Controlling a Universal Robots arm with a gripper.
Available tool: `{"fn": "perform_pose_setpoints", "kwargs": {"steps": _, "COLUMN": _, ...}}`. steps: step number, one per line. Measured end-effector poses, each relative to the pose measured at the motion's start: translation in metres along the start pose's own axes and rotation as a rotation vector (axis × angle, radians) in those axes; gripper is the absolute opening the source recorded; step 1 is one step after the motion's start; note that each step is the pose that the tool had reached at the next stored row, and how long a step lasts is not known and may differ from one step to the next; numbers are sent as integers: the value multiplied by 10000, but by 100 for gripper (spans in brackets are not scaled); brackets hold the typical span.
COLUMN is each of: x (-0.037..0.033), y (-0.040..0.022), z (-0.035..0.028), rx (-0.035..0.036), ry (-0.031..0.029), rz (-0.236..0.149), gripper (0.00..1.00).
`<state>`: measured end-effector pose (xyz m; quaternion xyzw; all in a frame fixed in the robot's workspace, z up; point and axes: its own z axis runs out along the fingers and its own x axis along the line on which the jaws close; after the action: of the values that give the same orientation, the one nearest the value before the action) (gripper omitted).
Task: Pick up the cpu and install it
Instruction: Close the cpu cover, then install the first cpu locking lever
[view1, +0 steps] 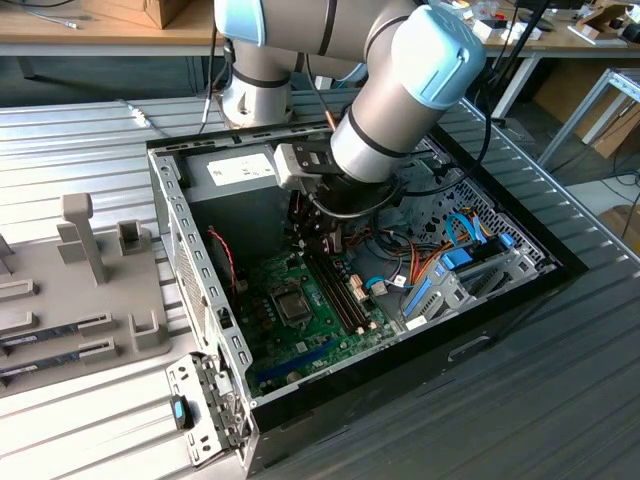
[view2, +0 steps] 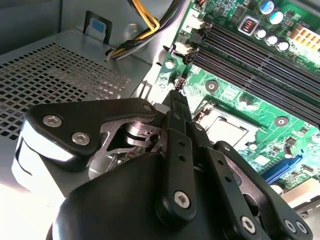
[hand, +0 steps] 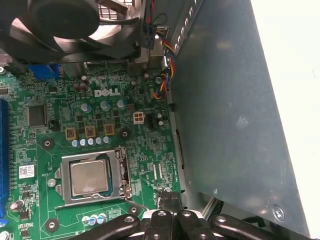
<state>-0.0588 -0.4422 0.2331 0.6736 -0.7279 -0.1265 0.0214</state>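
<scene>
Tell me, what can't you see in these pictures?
Exterior view: the arm covers part of the board.
Second wrist view: the fingers cover part of the cpu.
First wrist view: the fan hides the board under it; the picture's edge cuts the fingers.

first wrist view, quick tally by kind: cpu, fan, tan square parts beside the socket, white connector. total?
cpu: 1, lying in its socket
fan: 1
tan square parts: 3, in a row
white connector: 1
Total: 6
</scene>
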Motion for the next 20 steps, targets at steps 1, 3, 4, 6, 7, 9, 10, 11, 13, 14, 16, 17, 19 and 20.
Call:
{"fn": "perform_pose_setpoints", "kwargs": {"steps": 1, "x": 0, "y": 1, "z": -5, "rx": -3, "ry": 17, "rz": -28, "gripper": 11}}
{"fn": "perform_pose_setpoints", "kwargs": {"steps": 3, "x": -2, "y": 4, "z": -22, "rx": -10, "ry": 54, "rz": -77, "gripper": 11}}
{"fn": "perform_pose_setpoints", "kwargs": {"steps": 4, "x": -3, "y": 7, "z": -33, "rx": -13, "ry": 70, "rz": -100, "gripper": 11}}
{"fn": "perform_pose_setpoints", "kwargs": {"steps": 6, "x": -6, "y": 12, "z": -57, "rx": -18, "ry": 93, "rz": -152, "gripper": 11}}
{"fn": "perform_pose_setpoints", "kwargs": {"steps": 7, "x": -7, "y": 14, "z": -65, "rx": -20, "ry": 102, "rz": -171, "gripper": 11}}
{"fn": "perform_pose_setpoints", "kwargs": {"steps": 9, "x": -3, "y": 16, "z": -69, "rx": -22, "ry": 129, "rz": -188, "gripper": 11}}
{"fn": "perform_pose_setpoints", "kwargs": {"steps": 10, "x": 1, "y": 17, "z": -71, "rx": -22, "ry": 145, "rz": -193, "gripper": 11}}
{"fn": "perform_pose_setpoints", "kwargs": {"steps": 11, "x": 7, "y": 19, "z": -73, "rx": -22, "ry": 164, "rz": -202, "gripper": 11}}
{"fn": "perform_pose_setpoints", "kwargs": {"steps": 13, "x": 27, "y": 22, "z": -77, "rx": -22, "ry": 209, "rz": -220, "gripper": 11}}
{"fn": "perform_pose_setpoints", "kwargs": {"steps": 14, "x": 35, "y": 22, "z": -80, "rx": -22, "ry": 225, "rz": -228, "gripper": 11}}
{"fn": "perform_pose_setpoints", "kwargs": {"steps": 16, "x": 45, "y": 24, "z": -84, "rx": -21, "ry": 248, "rz": -235, "gripper": 11}}
{"fn": "perform_pose_setpoints", "kwargs": {"steps": 17, "x": 54, "y": 26, "z": -87, "rx": -21, "ry": 271, "rz": -240, "gripper": 11}}
{"fn": "perform_pose_setpoints", "kwargs": {"steps": 19, "x": 65, "y": 30, "z": -97, "rx": -20, "ry": 315, "rz": -240, "gripper": 11}}
{"fn": "perform_pose_setpoints", "kwargs": {"steps": 20, "x": 73, "y": 33, "z": -106, "rx": -17, "ry": 357, "rz": -239, "gripper": 11}}
